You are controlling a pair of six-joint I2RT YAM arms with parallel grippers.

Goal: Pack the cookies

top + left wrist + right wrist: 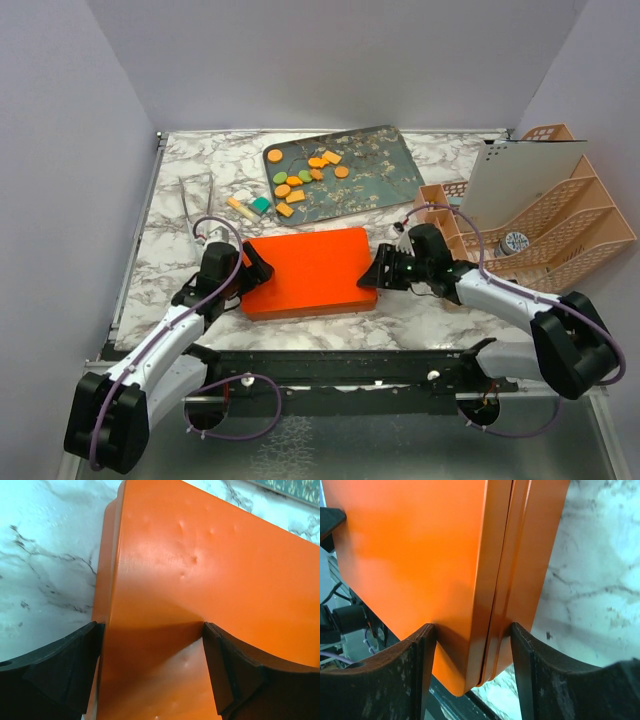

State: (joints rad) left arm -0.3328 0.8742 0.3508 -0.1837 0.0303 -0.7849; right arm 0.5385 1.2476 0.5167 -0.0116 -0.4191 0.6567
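Observation:
Several cookies (305, 180), mostly orange with a few green, lie on a patterned tray (385, 170) at the back of the table. A closed orange box (310, 270) lies in front of it, near the front edge. My left gripper (252, 268) is at the box's left end. In the left wrist view its fingers (75, 665) sit either side of the orange box (200, 580), one on the lid and one at the side wall. My right gripper (375, 272) is closing on the right end. There the orange box (410, 545) with its lid seam fills the right gripper (472, 645), both pads touching it.
Teal and yellow blocks (250, 206) lie left of the tray, with metal tongs (195, 205) further left. A peach slotted rack (540, 220) with a white board (520, 170) stands at the right. Grey walls close in the table on three sides.

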